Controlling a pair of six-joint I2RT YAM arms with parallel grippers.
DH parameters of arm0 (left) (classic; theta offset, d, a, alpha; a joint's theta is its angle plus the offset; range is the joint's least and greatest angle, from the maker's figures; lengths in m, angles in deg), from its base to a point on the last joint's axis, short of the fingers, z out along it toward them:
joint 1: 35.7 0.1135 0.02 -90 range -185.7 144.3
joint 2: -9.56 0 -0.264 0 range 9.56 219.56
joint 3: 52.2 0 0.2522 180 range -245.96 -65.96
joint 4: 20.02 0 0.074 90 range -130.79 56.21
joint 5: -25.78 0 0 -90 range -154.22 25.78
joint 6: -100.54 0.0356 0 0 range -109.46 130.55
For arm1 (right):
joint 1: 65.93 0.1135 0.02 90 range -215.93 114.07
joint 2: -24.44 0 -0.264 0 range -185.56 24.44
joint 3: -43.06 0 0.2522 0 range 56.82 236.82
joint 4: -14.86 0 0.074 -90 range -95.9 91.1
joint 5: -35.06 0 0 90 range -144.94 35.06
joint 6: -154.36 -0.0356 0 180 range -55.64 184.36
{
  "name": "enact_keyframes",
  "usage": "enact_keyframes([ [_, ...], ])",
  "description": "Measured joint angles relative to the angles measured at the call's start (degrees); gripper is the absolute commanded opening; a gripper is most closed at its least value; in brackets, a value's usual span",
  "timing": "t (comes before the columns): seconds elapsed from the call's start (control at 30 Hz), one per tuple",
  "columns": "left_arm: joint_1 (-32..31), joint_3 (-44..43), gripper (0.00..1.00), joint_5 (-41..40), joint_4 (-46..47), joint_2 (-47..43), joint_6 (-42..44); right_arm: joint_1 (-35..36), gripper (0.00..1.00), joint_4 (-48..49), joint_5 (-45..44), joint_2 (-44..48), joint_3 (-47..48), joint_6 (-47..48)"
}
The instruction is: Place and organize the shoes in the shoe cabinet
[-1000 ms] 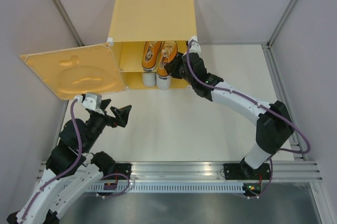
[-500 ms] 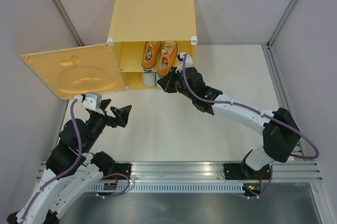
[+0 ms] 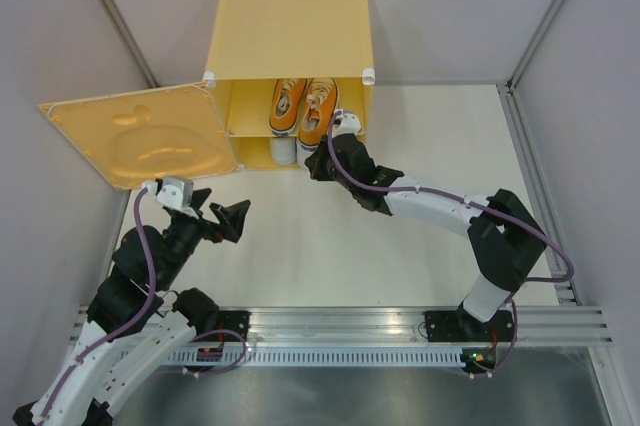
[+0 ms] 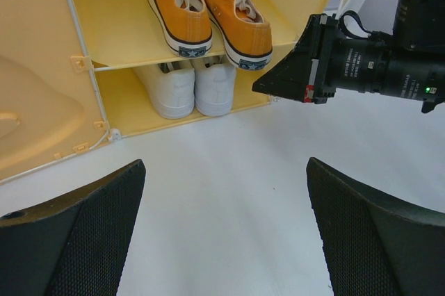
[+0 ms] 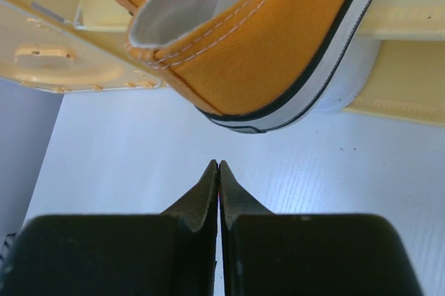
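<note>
As the right gripper [image 3: 316, 164] hangs just before the open front of the shoe cabinet [image 3: 290, 26], the top view shows the shoes inside. The orange pair [image 3: 288, 106] is on the upper shelf, toes pointing into the cabinet, and a white sneaker [image 3: 284, 151] is visible beneath. The right arm stretches long and low across the table [image 3: 330, 256], elbow out to its own side. It is far nearer the shoes than the left gripper [image 3: 222, 214], which sits well apart, below the swung-out door [image 3: 135, 136].

From the left wrist, the left gripper [image 4: 224, 171] has its fingers [image 4: 76, 240] spread wide and holds nothing. Ahead, the white pair [image 4: 174, 87] sits side by side on the cabinet floor, with the orange pair above. The orange sneaker [image 4: 236, 11] nearer the right arm lies at a slight angle, its heel jutting past the shelf edge. The right gripper [image 4: 259, 88] tapers to a shut point just beside that heel and a little below it.

From the right wrist, the right gripper [image 5: 219, 169] has its fingers [image 5: 205, 199] pressed together on nothing. The orange sneaker [image 5: 278, 39] lies straight ahead and above the tips, heel first and apart from them, its long axis running away into the cabinet. Any nudge to seat it would likely go forward along that axis.
</note>
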Motion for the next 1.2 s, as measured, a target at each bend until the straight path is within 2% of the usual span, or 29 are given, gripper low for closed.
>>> enact_keyframes([
  [0.23,0.0,0.0,1.0,0.8,0.0,0.0,0.0,-1.1,0.01,-0.5,-3.3,-2.2,2.6,0.0],
  [1.2,0.0,0.0,1.0,1.0,0.0,-0.4,0.0,-5.1,0.01,-5.3,-5.2,-6.0,10.2,-0.5],
])
